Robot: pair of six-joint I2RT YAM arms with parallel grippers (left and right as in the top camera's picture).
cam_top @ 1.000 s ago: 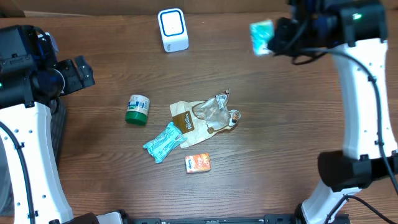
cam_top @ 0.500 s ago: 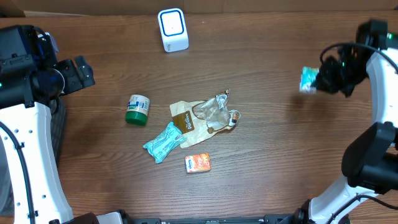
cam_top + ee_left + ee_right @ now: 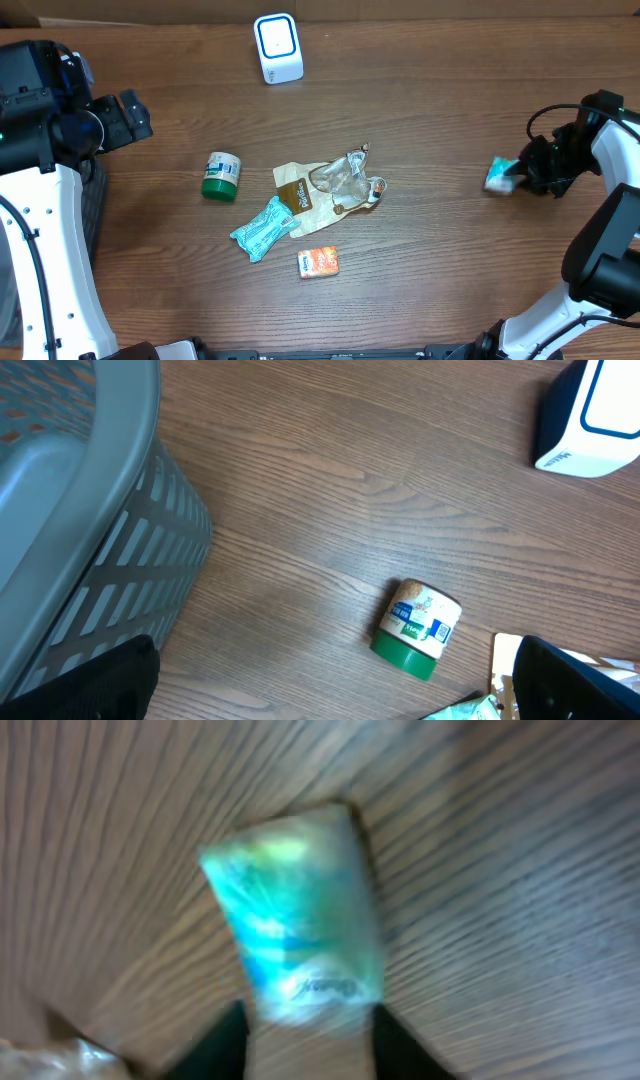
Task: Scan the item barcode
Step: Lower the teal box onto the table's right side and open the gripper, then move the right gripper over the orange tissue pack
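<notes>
Right now the white scanner with its blue-ringed face stands upright at the far edge of the wooden table, and everything else is placed from it. Well off to the scanner's right and nearer the front, the right gripper reaches in from the table's right side with a small teal packet at its tip. In the right wrist view the packet is blurred, and its lower end sits between the two dark fingertips of the right gripper. Whether the jaws press on it or stand slightly off it cannot be told, nor whether the packet rests on the wood or hangs just above it. Far to the scanner's left, the left gripper hovers spread wide with nothing between its fingers. Its wrist camera shows a grey slatted basket at the table's left edge. Ahead of the scanner and slightly to its left, a small jar with a green lid lies on its side, apart from the rest. Straight ahead of the scanner, nearer the front, lies a tan paper bag, with a crumpled clear wrapper resting on its right part. A teal pouch touches the bag's front-left corner, and a small orange box lies just beyond that, farthest from the scanner.
</notes>
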